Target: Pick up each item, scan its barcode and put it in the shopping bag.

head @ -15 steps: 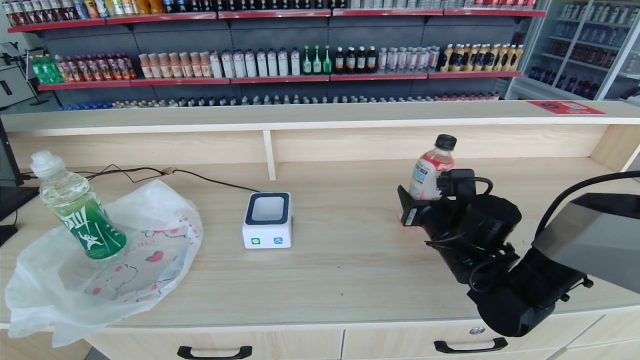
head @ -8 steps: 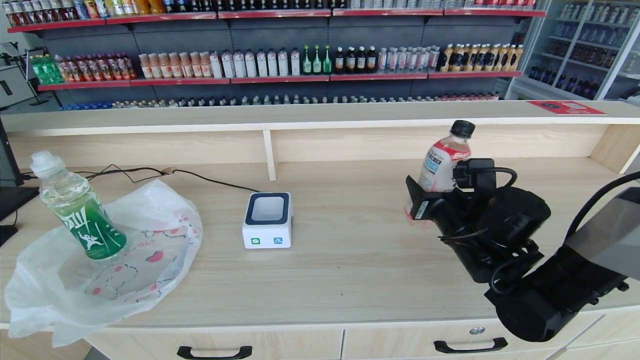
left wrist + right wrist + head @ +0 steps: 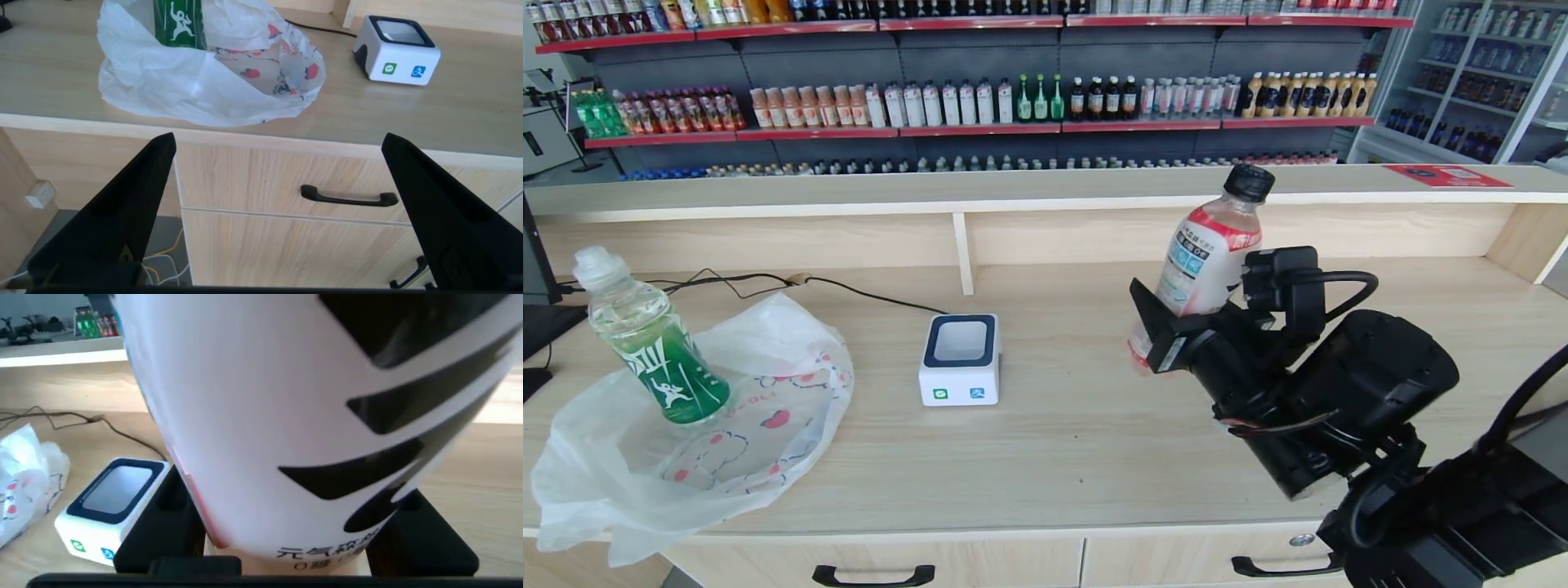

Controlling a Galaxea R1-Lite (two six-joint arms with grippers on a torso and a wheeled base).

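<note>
My right gripper (image 3: pixel 1194 320) is shut on a pink-labelled drink bottle (image 3: pixel 1207 255) with a black cap, held upright above the counter, right of the scanner. The white barcode scanner (image 3: pixel 960 359) with its dark-framed window sits mid-counter. In the right wrist view the held bottle (image 3: pixel 310 416) looms close, with the scanner (image 3: pixel 114 508) beyond it. A green-labelled bottle (image 3: pixel 649 343) stands in the white shopping bag (image 3: pixel 752 425) at the counter's left. My left gripper (image 3: pixel 278 216) hangs open below the counter's front edge, facing the bag (image 3: pixel 212 77), green bottle (image 3: pixel 180 18) and scanner (image 3: pixel 397 59).
A black cable (image 3: pixel 768 282) runs from the scanner along the back of the counter. A raised ledge (image 3: pixel 1045 192) with a divider (image 3: pixel 964 253) bounds the far side. Drawers with black handles (image 3: pixel 349 197) sit under the counter. A dark monitor edge (image 3: pixel 533 269) stands at far left.
My right arm has lifted the pink bottle higher and carried it left, nearer the scanner. The bag, green bottle and scanner have stayed put.
</note>
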